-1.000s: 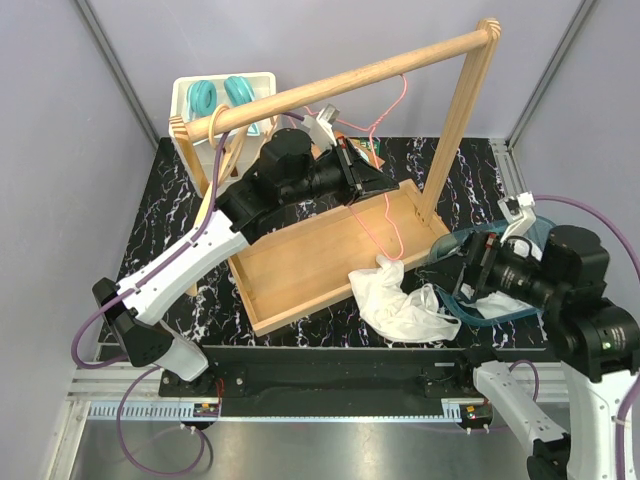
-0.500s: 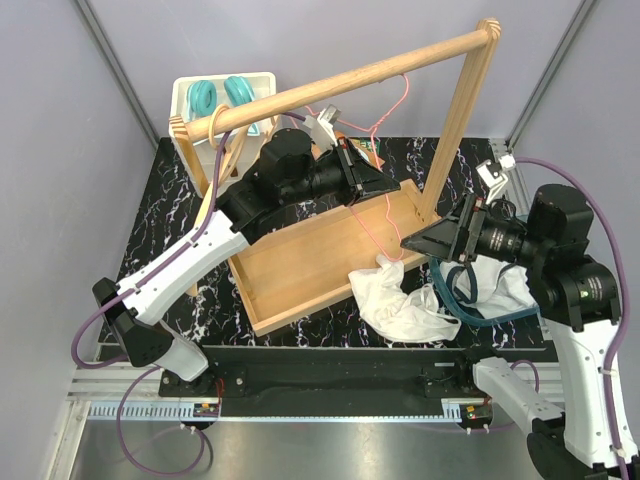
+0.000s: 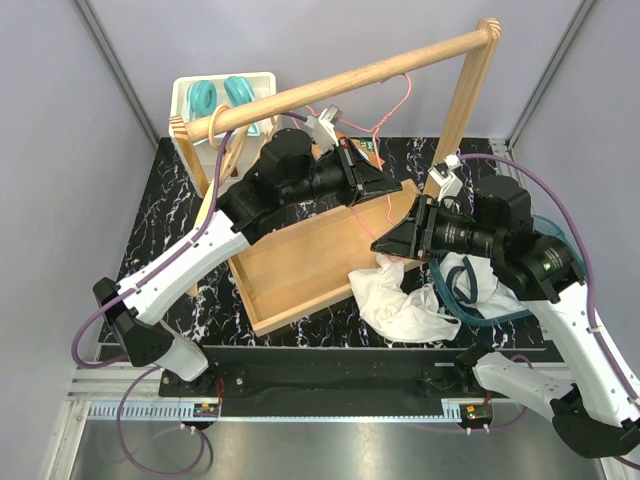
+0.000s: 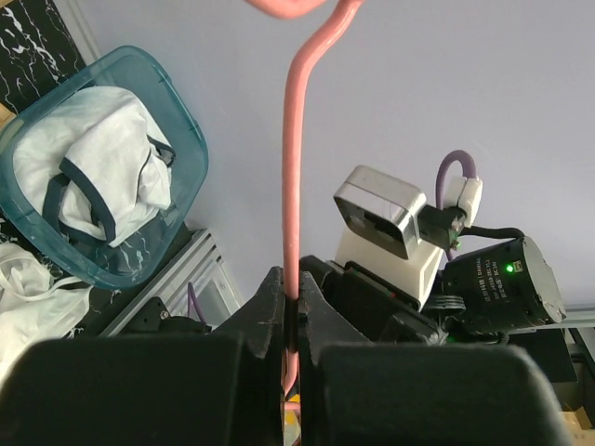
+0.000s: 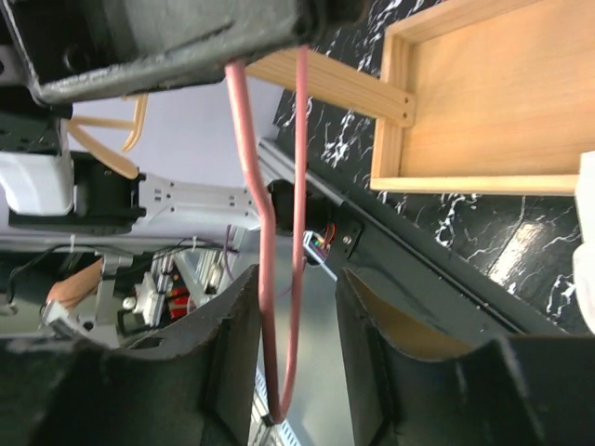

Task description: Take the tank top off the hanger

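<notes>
White, crumpled cloth lies nearest: the tank top (image 3: 397,300) sits in a loose heap on the black, white-veined table (image 3: 165,205), at about 5 o'clock from the wooden tray (image 3: 300,270) and against its near rim. Its upper fold reaches up under the right gripper (image 5: 297,288). Whether that fold is caught on the wire there I cannot tell.

At 4 o'clock, just beside the heap, a rectangular translucent teal bin (image 4: 186,177) holds another white garment with dark trim.

The right gripper's blunt black fingers stand apart. Two strands of the thin pink hanger (image 4: 291,186) run between them, with a gap showing on one side, so they are not pinched on it. The wire bends into a narrow loop at its lower end, and that stretch looks bare.

Higher up the same wire, over the smooth, pale, shallow tray, the left gripper (image 4: 290,311) has its jaws pressed together on the straight pink strand.

The hanger's hook is free below the round wooden rail (image 3: 350,75), which slopes from a tall post at 1 o'clock down to 10 o'clock. Flat, pale wooden hangers (image 3: 212,190) dangle from its low end.

Farthest off, at 11 o'clock, a white rectangular basket (image 3: 183,100) holds rounded teal pieces (image 3: 203,97).
</notes>
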Controlling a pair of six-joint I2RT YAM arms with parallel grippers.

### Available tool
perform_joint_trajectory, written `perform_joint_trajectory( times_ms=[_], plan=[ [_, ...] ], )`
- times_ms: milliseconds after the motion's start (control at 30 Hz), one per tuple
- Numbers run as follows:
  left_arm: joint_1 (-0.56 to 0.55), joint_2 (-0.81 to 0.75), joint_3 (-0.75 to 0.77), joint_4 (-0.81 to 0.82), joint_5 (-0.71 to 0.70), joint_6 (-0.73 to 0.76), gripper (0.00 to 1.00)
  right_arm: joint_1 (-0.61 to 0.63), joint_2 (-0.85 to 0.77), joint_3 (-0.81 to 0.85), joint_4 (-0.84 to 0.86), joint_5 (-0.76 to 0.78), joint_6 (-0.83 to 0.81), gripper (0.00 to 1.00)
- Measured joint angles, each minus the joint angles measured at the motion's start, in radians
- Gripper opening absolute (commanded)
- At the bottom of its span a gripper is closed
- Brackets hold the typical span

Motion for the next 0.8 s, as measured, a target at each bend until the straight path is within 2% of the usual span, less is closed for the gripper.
perform_joint_trajectory(
  times_ms=[33, 67, 167, 233, 300, 400, 500, 533, 667, 800],
  plan=[
    [0.000, 0.000, 0.000, 0.001, 0.001, 0.000, 0.00, 0.000, 0.000, 0.000, 0.000, 0.019, -0.001, 0.39],
    [0.000, 0.000, 0.000, 0.002, 0.003, 0.000, 0.00, 0.000, -0.002, 0.000, 0.001, 0.037, -0.003, 0.30],
    [0.000, 0.000, -0.001, 0.003, 0.006, 0.001, 0.00, 0.001, -0.003, 0.000, 0.006, 0.062, -0.010, 0.15],
    [0.000, 0.004, -0.001, 0.003, 0.007, 0.002, 0.00, 0.006, -0.003, 0.000, 0.014, 0.069, -0.011, 0.01],
    [0.000, 0.011, -0.001, 0.006, 0.013, 0.001, 0.00, 0.010, -0.010, 0.000, 0.018, 0.077, -0.014, 0.00],
    [-0.002, 0.019, -0.001, 0.029, 0.037, 0.000, 0.07, 0.013, -0.034, -0.008, 0.014, 0.101, -0.021, 0.00],
    [-0.008, 0.020, -0.001, 0.044, 0.060, 0.001, 0.17, 0.015, -0.073, -0.023, 0.008, 0.120, -0.028, 0.00],
    [-0.011, 0.020, -0.002, 0.048, 0.073, 0.002, 0.27, 0.015, -0.090, -0.029, 0.003, 0.130, -0.031, 0.00],
    [-0.011, 0.018, -0.018, 0.105, 0.117, 0.012, 0.48, 0.010, -0.162, -0.070, -0.031, 0.204, -0.030, 0.00],
    [-0.010, 0.016, -0.036, 0.150, 0.148, 0.018, 0.57, 0.010, -0.232, -0.112, -0.079, 0.246, -0.027, 0.00]
  ],
)
